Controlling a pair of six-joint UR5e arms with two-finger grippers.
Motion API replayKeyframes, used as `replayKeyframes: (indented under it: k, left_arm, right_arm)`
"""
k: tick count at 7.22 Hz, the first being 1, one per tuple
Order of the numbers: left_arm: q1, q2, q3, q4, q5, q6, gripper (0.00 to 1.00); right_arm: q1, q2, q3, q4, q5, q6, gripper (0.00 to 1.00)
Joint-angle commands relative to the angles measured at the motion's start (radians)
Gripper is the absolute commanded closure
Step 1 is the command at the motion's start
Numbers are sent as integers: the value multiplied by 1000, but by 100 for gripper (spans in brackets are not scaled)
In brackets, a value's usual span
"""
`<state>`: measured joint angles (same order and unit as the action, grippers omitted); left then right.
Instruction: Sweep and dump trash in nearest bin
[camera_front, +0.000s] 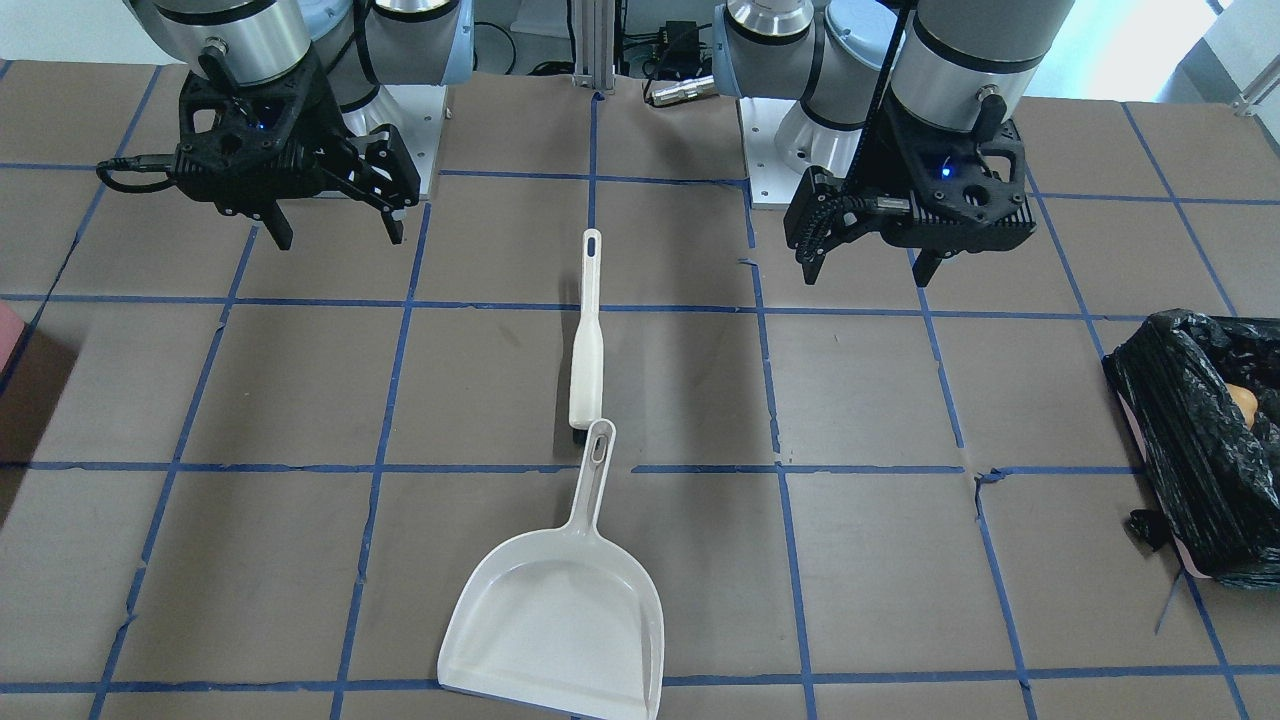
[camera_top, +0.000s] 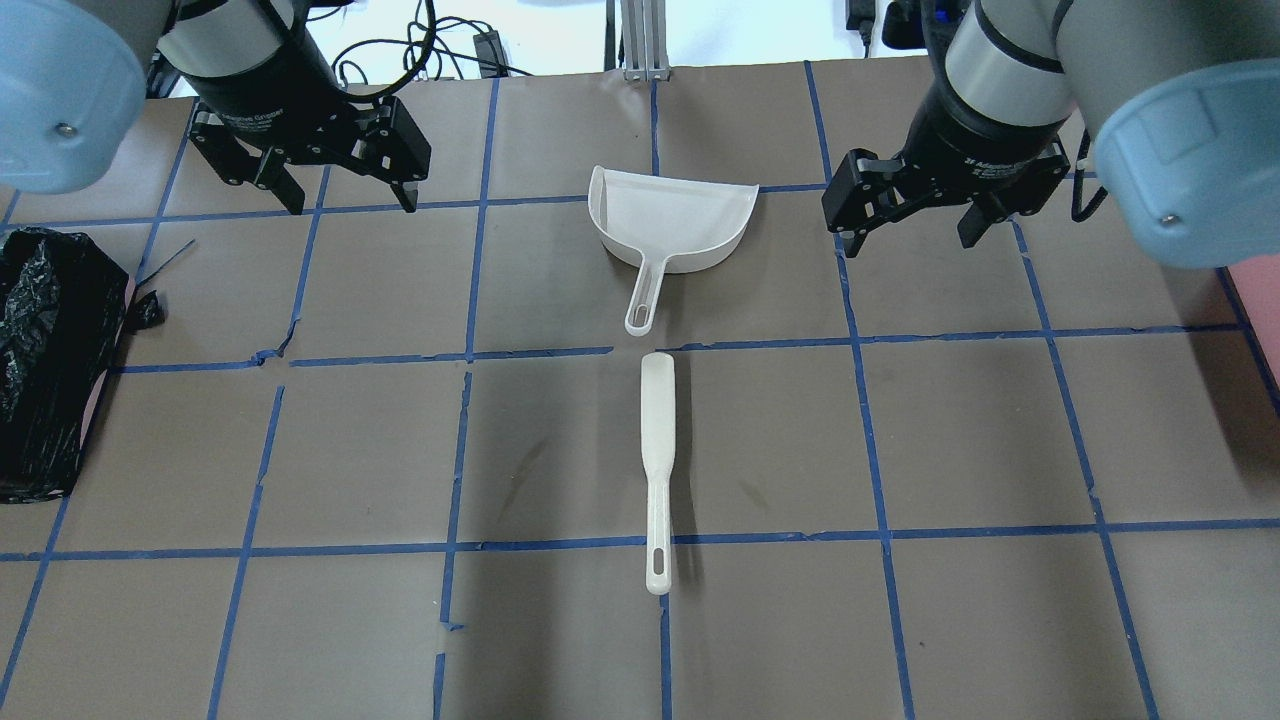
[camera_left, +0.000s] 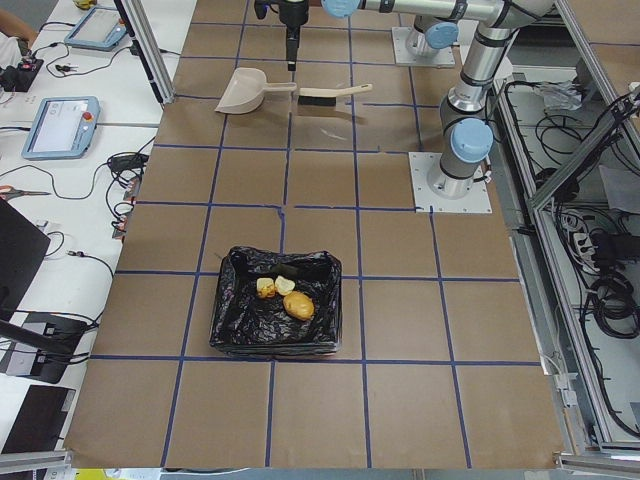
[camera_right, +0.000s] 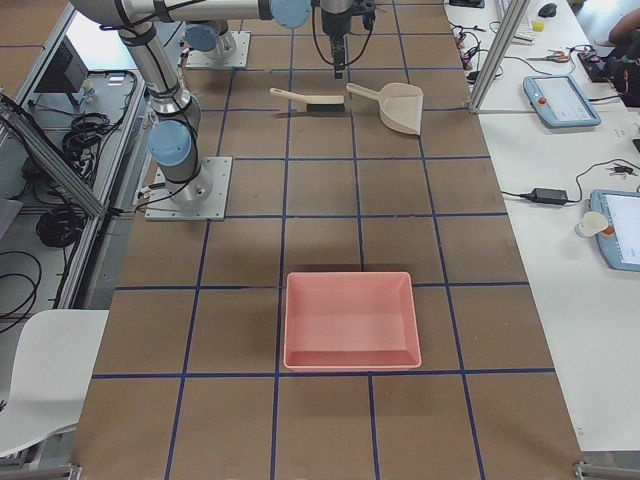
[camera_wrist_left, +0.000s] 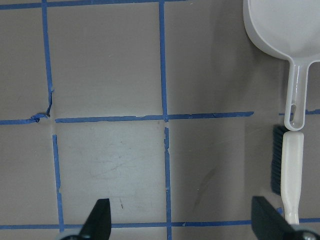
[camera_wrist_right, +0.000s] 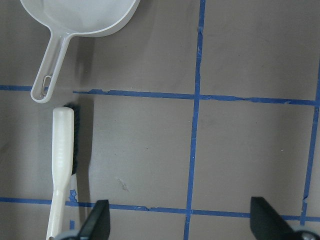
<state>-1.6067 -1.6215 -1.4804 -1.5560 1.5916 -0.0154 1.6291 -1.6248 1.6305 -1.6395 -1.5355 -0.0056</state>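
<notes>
"Exterior left view first," my colleague says. "Where is the trash?"

"In that view I see the trash (camera_left: 298, 305) lying inside the bin (camera_left: 225, 312): one brown bun-like lump and two pale chunks just beside it, on crinkled black plastic. I see nothing in the dustpan (camera_top: 670, 225). The bin stands well apart from it, towards the robot's left end of the table (camera_top: 980, 430). I judge the dumping is done, because I find no food on the brown paper in any view."

"And the tools?"

"The dustpan lies flat, its handle pointing towards the robot. The brush (camera_top: 658, 450) lies flat in line with that handle, bristle end just short of the handle's tip. I read that as tools put down midway between the arms, where either could reach them. A pink tray (camera_right: 290, 320) with no bag sits well apart from the dustpan on the opposite, right-hand side."

"The arms?"

"The left gripper (camera_top: 350, 200) hangs above the table to the dustpan's left, fingers pointing straight down, jaws spread wide around nothing. The right gripper (camera_top: 908, 240) hangs to the dustpan's right in the same downward pose, also spread wide and holding nothing. Neither touches the dustpan or the brush."
</notes>
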Motion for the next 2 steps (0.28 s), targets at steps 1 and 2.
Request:
replayKeyframes:
  k: [1, 2]
  left_arm:
    - [-1, 0, 2, 1, -1, 0, 0]
    - [1, 2, -4, 1, 1, 0, 0]
  right_arm:
    - [0, -1, 2, 0, 0, -1, 0]
    - [0, 0, 0, 0, 0, -1, 0]
